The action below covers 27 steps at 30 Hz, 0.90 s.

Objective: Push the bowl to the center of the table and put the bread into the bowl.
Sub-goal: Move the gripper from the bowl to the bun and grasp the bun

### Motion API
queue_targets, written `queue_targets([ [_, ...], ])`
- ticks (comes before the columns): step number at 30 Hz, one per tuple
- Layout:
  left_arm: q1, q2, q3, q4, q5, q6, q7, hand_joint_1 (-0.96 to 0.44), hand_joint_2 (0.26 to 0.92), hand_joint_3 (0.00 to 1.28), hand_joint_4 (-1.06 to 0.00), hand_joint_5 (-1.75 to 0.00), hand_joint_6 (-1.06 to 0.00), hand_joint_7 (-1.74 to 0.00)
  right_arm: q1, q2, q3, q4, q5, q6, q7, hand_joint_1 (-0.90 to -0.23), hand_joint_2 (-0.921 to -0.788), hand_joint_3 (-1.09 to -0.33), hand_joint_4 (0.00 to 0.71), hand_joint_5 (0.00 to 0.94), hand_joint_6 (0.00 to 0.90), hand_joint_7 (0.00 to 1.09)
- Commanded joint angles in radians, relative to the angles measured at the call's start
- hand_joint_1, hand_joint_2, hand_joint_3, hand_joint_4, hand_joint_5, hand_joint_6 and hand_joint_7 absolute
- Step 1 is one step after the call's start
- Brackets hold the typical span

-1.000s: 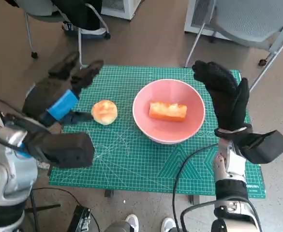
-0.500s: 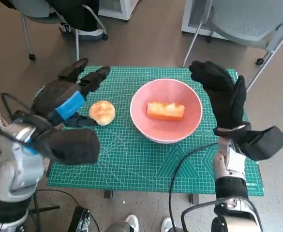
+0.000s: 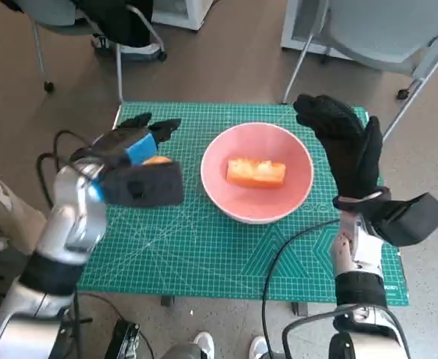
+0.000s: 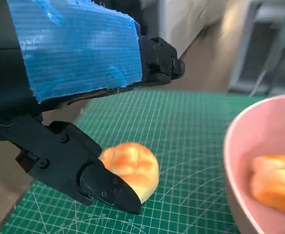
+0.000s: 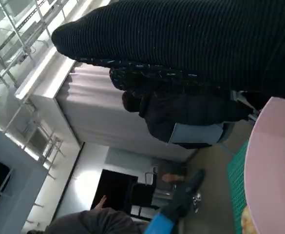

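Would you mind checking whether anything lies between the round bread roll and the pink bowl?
Nothing visible does: only bare green mat separates the roll from the bowl. The left hand hovers over the roll.

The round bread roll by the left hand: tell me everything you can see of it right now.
The round bread roll is a small domed bun, golden-orange on top and paler at its sides, looking soft and whole. It sits upright on the green cutting mat, outside the pink bowl and apart from its rim. The left hand hovers over it, fingers spread around but not visibly touching. In the head view the hand hides most of it.
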Motion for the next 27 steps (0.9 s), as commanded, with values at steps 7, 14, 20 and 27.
queue_targets([
  [7, -0.230, -0.091, -0.101, 0.466, 0.022, -0.011, 0.042, -0.43, 0.669, 0.00, 0.00, 0.00, -0.12, 0.00, 0.020, -0.022, -0.005, 0.011, -0.003, 0.012, 0.003, -0.670, -0.921, -0.785, 0.199, 0.000, 0.090, 0.48],
  [14, -0.289, -0.122, -0.135, 0.601, 0.014, -0.008, 0.065, -0.45, 0.667, 0.00, 0.00, 0.00, -0.11, 0.00, 0.025, -0.032, -0.005, 0.004, -0.004, 0.017, -0.001, -0.654, -0.921, -0.780, 0.198, 0.000, 0.085, 0.48],
  [20, -0.309, -0.141, -0.147, 0.675, 0.002, -0.026, 0.106, -0.44, 0.666, 0.00, 0.00, 0.00, -0.11, 0.00, 0.023, -0.039, -0.005, 0.006, -0.005, 0.021, -0.003, -0.658, -0.921, -0.779, 0.197, 0.000, 0.082, 0.48],
  [27, -0.331, -0.163, -0.164, 0.756, -0.002, -0.055, 0.140, -0.44, 0.666, 0.00, 0.00, 0.00, -0.11, 0.00, 0.024, -0.040, -0.004, 0.005, -0.007, 0.023, -0.006, -0.660, -0.921, -0.779, 0.198, 0.000, 0.078, 0.48],
])
